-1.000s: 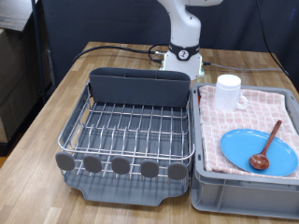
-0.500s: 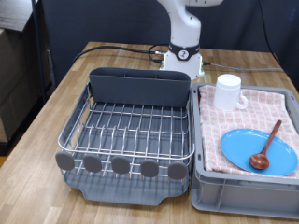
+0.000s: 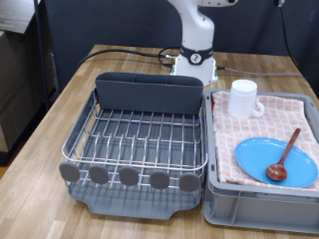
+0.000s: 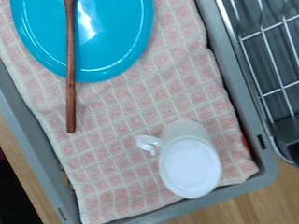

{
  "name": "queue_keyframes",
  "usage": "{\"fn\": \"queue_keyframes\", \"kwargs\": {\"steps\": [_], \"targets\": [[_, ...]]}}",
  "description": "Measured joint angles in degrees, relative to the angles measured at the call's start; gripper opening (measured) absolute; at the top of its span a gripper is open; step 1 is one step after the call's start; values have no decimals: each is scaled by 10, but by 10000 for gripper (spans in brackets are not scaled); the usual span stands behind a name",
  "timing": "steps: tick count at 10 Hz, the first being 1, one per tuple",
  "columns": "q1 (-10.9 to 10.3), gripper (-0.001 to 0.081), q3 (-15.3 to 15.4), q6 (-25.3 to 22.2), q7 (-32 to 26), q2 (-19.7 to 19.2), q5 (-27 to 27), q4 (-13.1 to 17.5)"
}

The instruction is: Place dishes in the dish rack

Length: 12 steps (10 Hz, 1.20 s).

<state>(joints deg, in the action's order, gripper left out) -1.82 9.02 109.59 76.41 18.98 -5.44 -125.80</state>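
The light-blue plate lies on the red-and-white checked cloth in the grey tub at the exterior view's right. The brown wooden spoon rests across it. The white mug stands upside down on the cloth behind them. The silver wire dish rack with its dark grey base stands left of the tub and holds no dishes. The wrist view looks down on the mug, the plate, the spoon and a corner of the rack. The gripper shows in neither view.
The robot's white base stands behind the rack on the wooden table. A black cable runs along the table's back. The grey tub touches the rack's right side.
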Motion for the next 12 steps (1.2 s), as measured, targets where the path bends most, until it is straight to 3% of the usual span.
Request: {"fn": "queue_keyframes", "kwargs": {"steps": [3,6,7,9,12], "targets": [[-4,803,38,34,47,-52,0,32],[-8,803,57,55,49,-103,-2,64],[-8,803,56,54,49,-103,-1,64],[-8,803,66,65,49,-103,56,59],[-8,803,94,130,87,-117,110,22]]}}
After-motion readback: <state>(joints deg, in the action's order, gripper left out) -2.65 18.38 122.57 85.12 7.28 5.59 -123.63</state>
